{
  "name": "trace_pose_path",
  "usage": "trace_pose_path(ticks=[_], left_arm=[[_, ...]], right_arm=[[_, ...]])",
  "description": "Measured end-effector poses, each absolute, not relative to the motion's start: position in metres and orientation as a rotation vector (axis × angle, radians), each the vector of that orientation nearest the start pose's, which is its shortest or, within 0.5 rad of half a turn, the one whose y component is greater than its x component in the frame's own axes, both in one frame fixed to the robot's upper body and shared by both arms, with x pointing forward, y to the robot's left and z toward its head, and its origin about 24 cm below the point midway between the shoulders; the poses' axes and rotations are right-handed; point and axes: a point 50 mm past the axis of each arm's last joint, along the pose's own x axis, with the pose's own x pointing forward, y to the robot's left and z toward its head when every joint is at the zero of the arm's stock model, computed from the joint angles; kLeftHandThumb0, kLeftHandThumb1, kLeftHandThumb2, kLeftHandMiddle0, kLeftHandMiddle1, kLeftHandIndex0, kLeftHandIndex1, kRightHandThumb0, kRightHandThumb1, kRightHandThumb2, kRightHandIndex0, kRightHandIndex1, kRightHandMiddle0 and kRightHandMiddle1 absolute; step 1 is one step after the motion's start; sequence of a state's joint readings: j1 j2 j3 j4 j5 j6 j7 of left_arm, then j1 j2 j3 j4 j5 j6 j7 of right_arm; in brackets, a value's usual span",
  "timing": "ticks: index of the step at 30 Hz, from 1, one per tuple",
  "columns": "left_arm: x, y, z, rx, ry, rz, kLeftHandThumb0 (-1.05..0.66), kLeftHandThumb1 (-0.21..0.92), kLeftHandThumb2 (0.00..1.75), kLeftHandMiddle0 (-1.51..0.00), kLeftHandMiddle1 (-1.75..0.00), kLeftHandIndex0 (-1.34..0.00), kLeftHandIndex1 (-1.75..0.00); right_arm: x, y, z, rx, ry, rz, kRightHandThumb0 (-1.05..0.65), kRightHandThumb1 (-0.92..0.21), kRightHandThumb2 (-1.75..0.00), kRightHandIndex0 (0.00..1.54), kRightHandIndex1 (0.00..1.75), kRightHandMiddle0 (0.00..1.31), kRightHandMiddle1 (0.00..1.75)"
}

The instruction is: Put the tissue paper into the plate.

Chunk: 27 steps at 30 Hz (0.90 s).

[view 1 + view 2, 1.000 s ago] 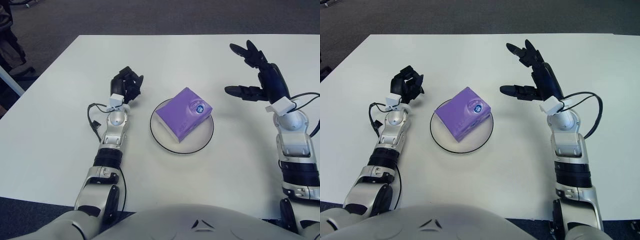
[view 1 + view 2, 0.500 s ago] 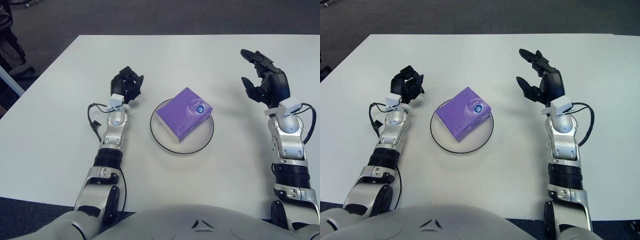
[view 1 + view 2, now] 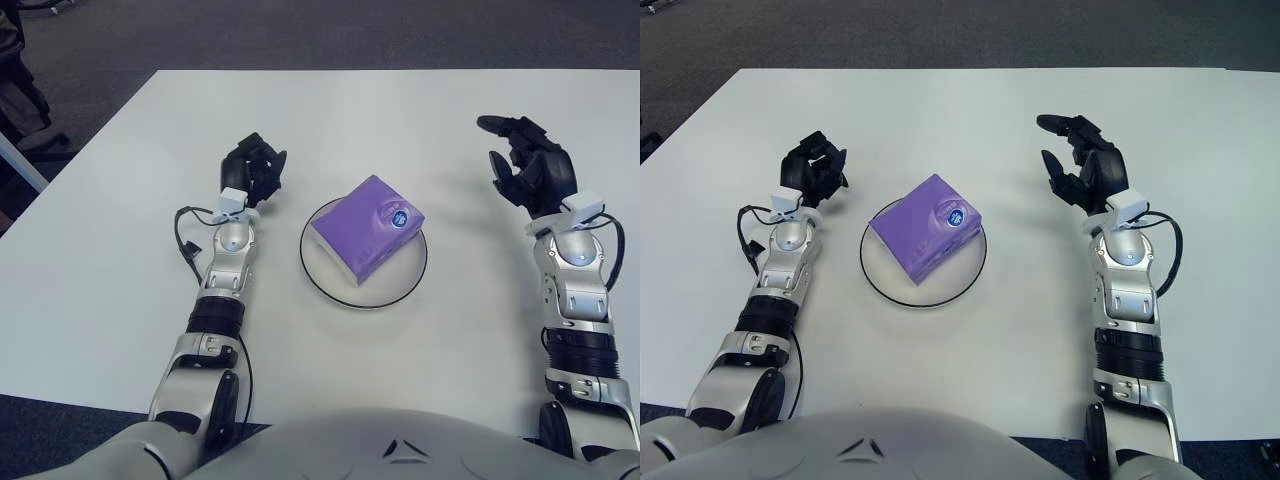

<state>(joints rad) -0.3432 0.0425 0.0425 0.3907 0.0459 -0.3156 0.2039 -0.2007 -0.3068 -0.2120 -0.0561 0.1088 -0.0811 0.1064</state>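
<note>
A purple tissue pack lies tilted in the white plate at the middle of the table. My right hand is to the right of the plate, well apart from it, fingers relaxed and half curled around nothing. My left hand shows to the left of the plate with its fingers curled, holding nothing.
The white table reaches to the far edge, with dark carpet beyond. A black cable loops beside my left forearm.
My right hand has pulled back to the right, away from the plate, and its spread fingers have curled in partway. The left hand and the tissue pack have not moved.
</note>
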Motion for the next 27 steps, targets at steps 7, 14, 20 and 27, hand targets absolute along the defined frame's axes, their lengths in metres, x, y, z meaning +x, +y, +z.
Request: trace_pose_path(ticks=[7,14,20,27], left_arm=[[0.313,0.153,0.075,0.059,-0.277,0.140,-0.34,0.92,0.35,-1.02,-1.75,-0.92,-1.75],[0.313,0.154,0.074,0.061,-0.282,0.137,-0.34,0.92,0.35,-1.02,-1.75,-0.92,-1.75],[0.313,0.155,0.073,0.061,-0.280,0.136,-0.34,0.92,0.35,-1.02,-1.75,-0.91,-1.75],[0.312,0.154,0.073,0.061,-0.282,0.136,-0.34,0.92,0.35,-1.01,-1.75,-0.91,-1.75]], right_arm=[[0.282,-0.230,0.126,-0.173,-0.351,-0.078,-0.06,-0.92,-0.23,0.65,0.99,0.44,1.45],[0.285,-0.228,0.103,-0.118,-0.295,-0.144,-0.01,-0.92,-0.20,0.57,1.29,0.45,1.35],[0.289,-0.225,0.101,-0.125,-0.336,-0.200,-0.01,-0.62,-0.79,0.51,1.62,0.44,1.44],[0.295,-0.226,0.099,-0.131,-0.410,-0.254,-0.01,-0.42,-1.17,0.50,1.74,0.41,1.67]])
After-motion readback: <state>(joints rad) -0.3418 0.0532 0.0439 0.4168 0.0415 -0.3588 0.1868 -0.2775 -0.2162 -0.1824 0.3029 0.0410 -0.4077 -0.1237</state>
